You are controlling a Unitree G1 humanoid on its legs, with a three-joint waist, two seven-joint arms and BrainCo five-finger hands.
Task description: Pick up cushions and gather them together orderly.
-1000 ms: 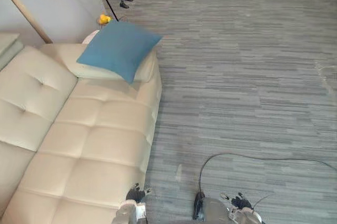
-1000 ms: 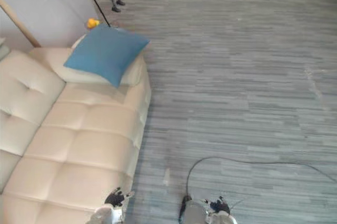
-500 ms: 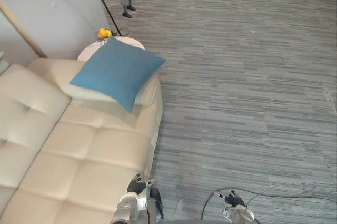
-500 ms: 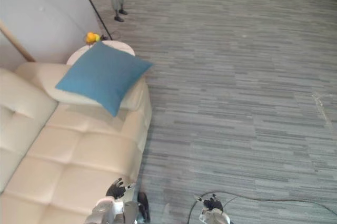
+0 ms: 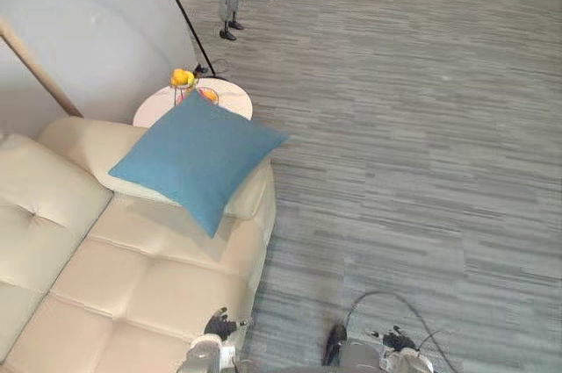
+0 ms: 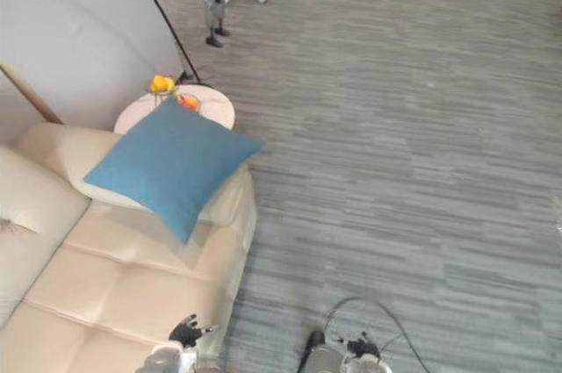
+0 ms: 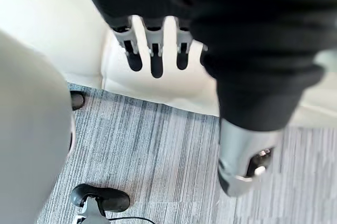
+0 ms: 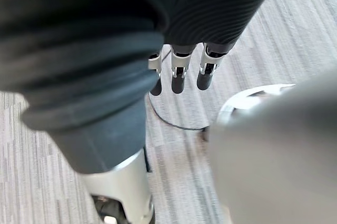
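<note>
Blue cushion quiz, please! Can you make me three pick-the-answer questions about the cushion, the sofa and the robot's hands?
1. Where is the blue cushion?
A) on the floor
B) on the sofa, at its armrest end
C) in a robot hand

2. What colour is the sofa?
A) red
B) cream
C) black

3. What are the left hand and right hand doing?
A) open, holding nothing
B) both gripping the cushion
C) pulling a drawer

Answers:
1 B: it lies propped on the armrest, near the round side table.
2 B: its tufted seat is pale cream.
3 A: both wrist views show straight fingers with nothing in them.
</note>
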